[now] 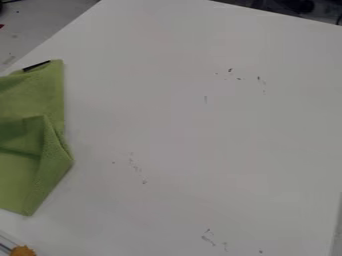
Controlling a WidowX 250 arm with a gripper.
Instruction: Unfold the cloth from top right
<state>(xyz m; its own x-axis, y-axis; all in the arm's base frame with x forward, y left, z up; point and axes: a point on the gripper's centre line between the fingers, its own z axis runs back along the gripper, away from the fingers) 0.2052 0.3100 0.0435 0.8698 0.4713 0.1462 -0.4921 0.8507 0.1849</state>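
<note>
Waiting to be opened, the green cloth lies folded on the left of the worktop; the next move probably calls for pinching its far right corner (how the jaws stand, I can't tell).

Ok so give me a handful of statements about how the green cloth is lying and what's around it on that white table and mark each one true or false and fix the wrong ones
The green cloth lies at the left edge of the view. True.
The cloth is spread out fully flat. False: it is folded over itself, with a flap across its middle part.
A short dark strip shows along the cloth's top edge. True.
The table is spotless. False: several small dark marks are on it.
Something orange is at the lower left, below the cloth in the view. True.
The cloth's lower end is wide and square. False: it narrows to a blunt corner.
</note>
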